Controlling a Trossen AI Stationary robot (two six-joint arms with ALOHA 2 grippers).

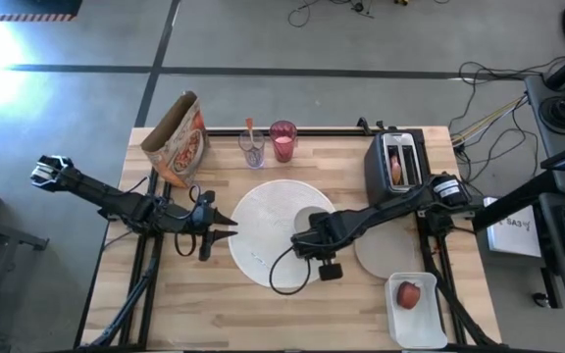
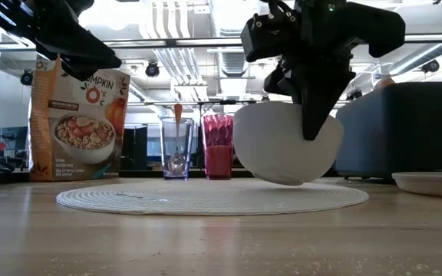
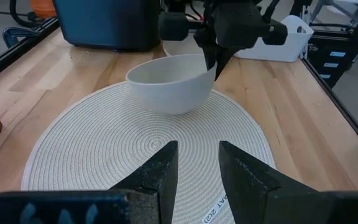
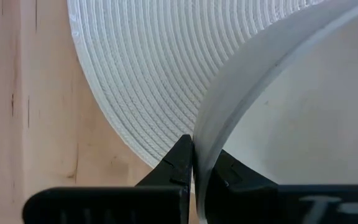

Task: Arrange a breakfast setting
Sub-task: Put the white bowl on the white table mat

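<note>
My right gripper is shut on a small white bowl over the right part of a large round white woven mat. The bowl also shows in the low view and the left wrist view. My left gripper is open and empty, level at the mat's left edge, pointing toward the bowl. A white plate lies on the table right of the mat, partly under my right arm. The red apple lies in a white tray. My right gripper holds the bowl by its rim, one finger inside the bowl and one outside. The fingers come from above, pointing down, on the side of the rim toward the table's near edge. The bowl hangs tilted, just above the mat.
At the far edge stand a cereal bag, a clear glass with the orange-handled spoon and the pink tumbler. A black toaster with a bagel stands at the far right. Bare wood lies along the near left.
</note>
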